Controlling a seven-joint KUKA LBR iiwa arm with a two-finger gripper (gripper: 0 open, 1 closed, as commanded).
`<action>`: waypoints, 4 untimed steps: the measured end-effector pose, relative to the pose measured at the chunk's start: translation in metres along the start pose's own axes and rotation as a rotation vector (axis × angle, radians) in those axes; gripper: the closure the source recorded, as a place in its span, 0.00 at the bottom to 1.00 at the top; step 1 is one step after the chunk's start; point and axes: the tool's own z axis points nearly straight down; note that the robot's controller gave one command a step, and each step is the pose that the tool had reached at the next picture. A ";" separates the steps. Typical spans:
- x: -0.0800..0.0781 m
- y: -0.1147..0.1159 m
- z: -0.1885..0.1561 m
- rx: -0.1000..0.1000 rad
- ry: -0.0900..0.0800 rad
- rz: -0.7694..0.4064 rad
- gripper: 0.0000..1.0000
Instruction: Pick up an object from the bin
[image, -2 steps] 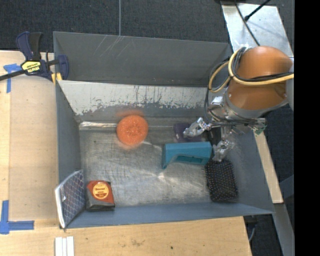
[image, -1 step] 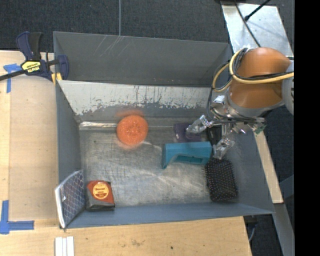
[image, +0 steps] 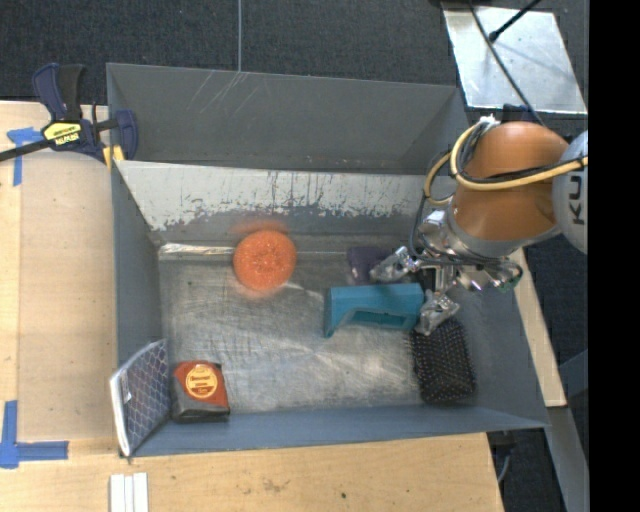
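My gripper (image: 411, 292) hangs at the right side of the bin, under the arm's orange cover. Its fingers are spread open, one fingertip (image: 388, 268) behind and one in front of the right end of a teal plastic block (image: 362, 308) that lies on the floor with a foot pointing down at its left end. Whether the fingers touch the block I cannot tell. A small dark purple thing (image: 360, 261) lies just behind the block, near the back fingertip. A black mesh scrubber (image: 443, 362) lies right in front of the gripper, against the right wall.
An orange ball (image: 265, 259) rests near the back wall, left of centre. In the front left corner sit an orange and black tape measure (image: 200, 389) and a flat clear packet with a grid pattern (image: 142, 392), leaning on the left wall.
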 end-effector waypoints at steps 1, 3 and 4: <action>-0.002 0.006 0.009 0.009 -0.009 0.074 0.00; -0.031 0.036 0.009 0.006 -0.002 0.056 0.00; -0.045 0.066 0.016 -0.003 -0.001 0.071 1.00</action>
